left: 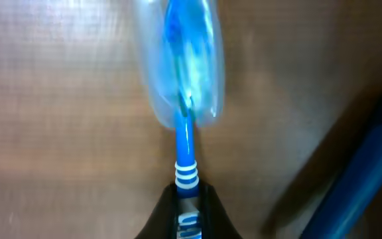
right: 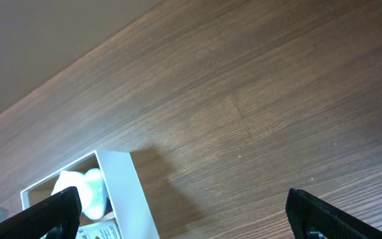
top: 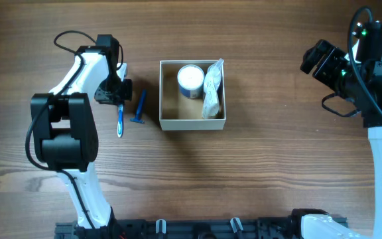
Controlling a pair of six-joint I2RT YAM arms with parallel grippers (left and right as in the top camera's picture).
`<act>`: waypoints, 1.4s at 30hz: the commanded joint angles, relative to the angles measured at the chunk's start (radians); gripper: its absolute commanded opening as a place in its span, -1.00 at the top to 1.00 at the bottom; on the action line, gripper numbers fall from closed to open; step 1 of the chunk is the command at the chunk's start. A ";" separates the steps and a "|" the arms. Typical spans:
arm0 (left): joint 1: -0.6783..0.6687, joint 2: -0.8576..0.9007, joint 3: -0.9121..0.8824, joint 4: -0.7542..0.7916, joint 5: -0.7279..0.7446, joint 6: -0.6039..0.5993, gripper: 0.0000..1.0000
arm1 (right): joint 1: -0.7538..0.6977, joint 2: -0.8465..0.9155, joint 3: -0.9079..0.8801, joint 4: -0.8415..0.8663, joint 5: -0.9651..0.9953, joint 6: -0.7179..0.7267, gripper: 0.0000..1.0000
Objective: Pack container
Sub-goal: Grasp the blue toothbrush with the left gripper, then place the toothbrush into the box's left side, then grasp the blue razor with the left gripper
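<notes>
The container (top: 192,123) is a square cream-walled cardboard box at the table's middle. It holds a small round white jar (top: 190,79) and a clear plastic packet (top: 212,89). My left gripper (top: 115,93) is left of the box, shut on the handle of a blue toothbrush (top: 120,121). The left wrist view shows the fingers (left: 187,206) clamped on the striped handle, with a clear cap over the brush head (left: 181,66). A blue razor (top: 139,108) lies between the toothbrush and the box. My right gripper (top: 314,60) is open and empty, far right of the box.
The razor also shows as a blue bar at the right of the left wrist view (left: 363,172). The right wrist view shows the box's corner wall (right: 121,192) and the packet (right: 78,189) between my open fingers (right: 184,219), over bare wood.
</notes>
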 commanded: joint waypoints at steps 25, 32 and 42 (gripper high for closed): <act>-0.391 -0.202 0.066 0.121 0.005 -0.293 0.86 | -0.002 0.010 0.000 0.003 -0.013 0.009 -0.99; -0.383 -0.293 0.079 0.085 0.005 -0.314 -0.01 | -0.002 0.010 0.000 0.003 -0.013 0.009 -0.99; -0.196 -0.384 0.040 -0.011 -0.051 -0.314 -0.41 | -0.002 0.010 0.000 0.003 -0.013 0.009 -0.99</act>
